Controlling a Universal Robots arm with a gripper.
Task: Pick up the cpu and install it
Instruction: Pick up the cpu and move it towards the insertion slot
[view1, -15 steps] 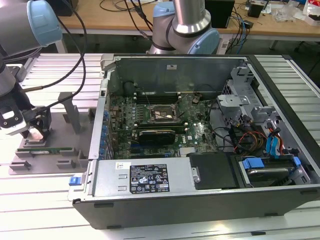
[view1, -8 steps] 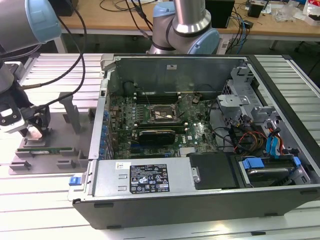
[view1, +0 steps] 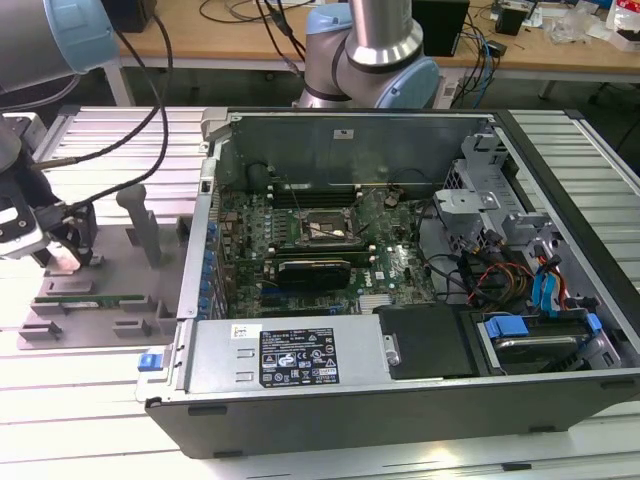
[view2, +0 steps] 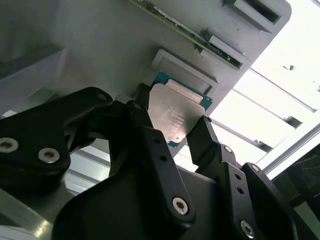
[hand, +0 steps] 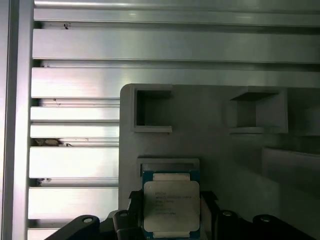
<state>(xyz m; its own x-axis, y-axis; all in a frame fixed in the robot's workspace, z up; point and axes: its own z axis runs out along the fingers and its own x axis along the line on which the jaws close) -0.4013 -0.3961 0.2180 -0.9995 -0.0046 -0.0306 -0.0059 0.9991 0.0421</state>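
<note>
The cpu (view2: 176, 109) is a small square chip with a silvery top and a thin greenish edge. It sits between the two black fingers of my gripper (view2: 172, 120), which press on its opposite sides. In the first wrist view the cpu (hand: 171, 204) lies just in front of a shallow recess (hand: 169, 163) in the grey fixture plate (hand: 210, 145), with the gripper (hand: 170, 210) closed around it. In the exterior view my gripper (view1: 66, 252) hangs over that plate (view1: 110, 275) at the exterior view's left. The black socket frame (view1: 322, 228) lies on the motherboard inside the open computer case.
A long green memory stick (view1: 88, 298) rests in a slot of the fixture plate, beside upright grey posts (view1: 140, 222). The open case (view1: 400, 360) has tall metal walls, cables and drive bays at the exterior view's right. Ribbed aluminium table (hand: 75, 165) surrounds the plate.
</note>
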